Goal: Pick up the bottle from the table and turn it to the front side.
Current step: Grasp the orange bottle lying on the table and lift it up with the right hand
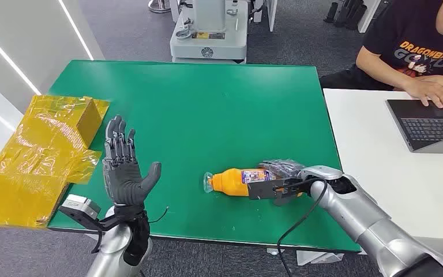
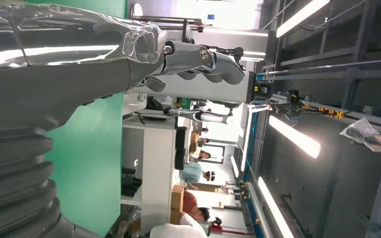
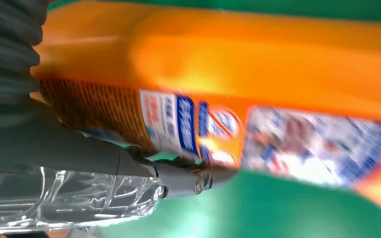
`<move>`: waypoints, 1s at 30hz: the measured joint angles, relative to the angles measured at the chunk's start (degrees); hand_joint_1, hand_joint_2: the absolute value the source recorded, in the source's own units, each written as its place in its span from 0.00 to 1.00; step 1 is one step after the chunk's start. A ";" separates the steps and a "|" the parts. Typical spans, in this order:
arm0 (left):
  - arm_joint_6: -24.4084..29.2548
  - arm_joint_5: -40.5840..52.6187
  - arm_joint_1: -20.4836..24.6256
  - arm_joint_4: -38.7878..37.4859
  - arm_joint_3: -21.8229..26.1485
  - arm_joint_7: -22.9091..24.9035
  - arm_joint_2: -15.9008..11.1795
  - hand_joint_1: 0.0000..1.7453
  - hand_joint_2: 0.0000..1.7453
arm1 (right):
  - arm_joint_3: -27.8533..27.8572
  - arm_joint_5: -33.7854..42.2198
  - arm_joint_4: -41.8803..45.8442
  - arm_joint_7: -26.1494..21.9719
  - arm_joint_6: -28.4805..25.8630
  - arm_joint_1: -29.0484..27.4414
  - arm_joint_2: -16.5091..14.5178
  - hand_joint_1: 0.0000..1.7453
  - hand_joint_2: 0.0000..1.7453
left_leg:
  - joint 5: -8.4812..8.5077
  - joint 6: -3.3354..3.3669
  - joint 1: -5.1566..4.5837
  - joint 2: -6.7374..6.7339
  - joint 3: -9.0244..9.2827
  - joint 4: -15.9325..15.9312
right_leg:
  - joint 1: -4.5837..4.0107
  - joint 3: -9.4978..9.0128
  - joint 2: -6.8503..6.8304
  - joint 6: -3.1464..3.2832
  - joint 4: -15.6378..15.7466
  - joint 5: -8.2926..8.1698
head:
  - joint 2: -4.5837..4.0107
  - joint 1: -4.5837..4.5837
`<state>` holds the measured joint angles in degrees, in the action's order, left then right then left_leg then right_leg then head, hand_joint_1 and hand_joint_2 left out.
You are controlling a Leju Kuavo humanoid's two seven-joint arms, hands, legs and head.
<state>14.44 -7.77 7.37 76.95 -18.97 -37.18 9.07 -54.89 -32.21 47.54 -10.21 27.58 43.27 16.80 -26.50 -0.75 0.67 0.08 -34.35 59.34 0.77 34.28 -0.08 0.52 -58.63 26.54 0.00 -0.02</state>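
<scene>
Orange plastic crowds the right wrist view: the bottle [image 3: 238,64] lies right against the fingers [image 3: 129,171] of the right hand [image 3: 54,148], its printed label turned toward those fingers, and green cloth shows beyond it. This closeness suggests a grasp being made around the bottle's base end, yet the picture is blurred and the darker fingers are partly hidden behind the body, so I cannot tell whether they have closed on it. From the head view the bottle [image 1: 236,180] lies on its side on the green table [image 1: 207,104], base within the right hand [image 1: 277,176] and cap end pointing away from the fingers toward the left hand [image 1: 124,167]; lying flat like this, it seems not yet lifted, and taking it by the base would leave the label free to be turned to the front. The left hand is raised upright beside the bottle but well apart from it, fingers spread and holding nothing, probably kept out of the way or waiting to help. Its own wrist view shows the left hand [image 2: 79,74] against the room rather than the table, with the fingers [image 2: 218,67] extended, something the head view confirms. Beyond the left fingers lies yellow wrapping [image 1: 40,156] at the table's edge; beyond the right, a person [image 1: 421,52] works at a laptop [image 1: 427,124] on a white desk.
</scene>
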 joint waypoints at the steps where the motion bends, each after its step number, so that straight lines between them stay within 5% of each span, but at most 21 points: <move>1: -0.01 -0.02 0.00 0.00 0.00 0.00 0.00 0.00 1.00 | -0.16 0.11 -0.10 -0.01 0.13 0.12 0.10 0.00 1.00 | 0.00 0.01 0.00 -0.01 0.00 0.00 | 0.00 0.00 0.00 0.00 0.00 0.00 | 0.00 0.00; 16: -0.07 -0.39 0.01 -0.01 -0.09 0.00 -0.02 0.00 1.00 | -2.73 0.01 -1.94 3.48 -1.12 0.77 2.30 0.00 1.00 | -0.02 0.03 0.00 -0.02 0.02 0.07 | 0.00 -0.03 0.01 -0.02 0.01 -0.01 | 0.00 0.00; 17: -0.07 -0.39 0.01 -0.01 -0.09 0.00 -0.02 0.00 1.00 | -2.75 -0.01 -1.91 3.63 -1.12 0.77 2.52 0.08 1.00 | -0.02 0.04 0.00 -0.02 0.02 0.07 | 0.00 -0.03 0.02 -0.03 0.01 -0.02 | 0.00 0.00; 20: -0.10 -0.40 0.01 -0.01 -0.10 0.00 -0.01 0.00 1.00 | -2.85 -0.19 -1.74 3.85 -1.46 0.76 2.99 0.82 1.00 | -0.02 0.04 0.00 -0.02 0.02 0.09 | 0.00 -0.04 0.02 -0.07 0.03 -0.04 | 0.00 0.00; 21: -0.14 -0.40 0.01 -0.01 -0.10 0.00 -0.01 0.00 1.00 | -2.87 -0.32 -1.66 3.74 -2.01 0.72 3.07 0.99 1.00 | -0.03 0.04 0.00 -0.02 0.01 0.09 | 0.00 -0.05 0.02 -0.07 0.03 -0.04 | 0.00 0.00; 30: -0.50 -0.39 0.00 -0.01 -0.10 0.00 0.02 0.00 1.00 | -2.70 -2.48 -1.66 2.54 -10.71 -0.58 2.48 1.00 1.00 | -0.02 0.05 0.01 -0.04 0.02 0.08 | 0.00 -0.04 0.03 -0.09 0.01 -0.06 | 0.00 -0.01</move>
<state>13.93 -8.16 7.36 76.94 -19.07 -37.18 9.09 -57.59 -34.69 45.88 -7.67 16.88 42.69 19.28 -26.53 -0.70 0.68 0.03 -34.34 59.43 0.77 34.23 -0.05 0.43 -58.62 26.48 0.00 -0.03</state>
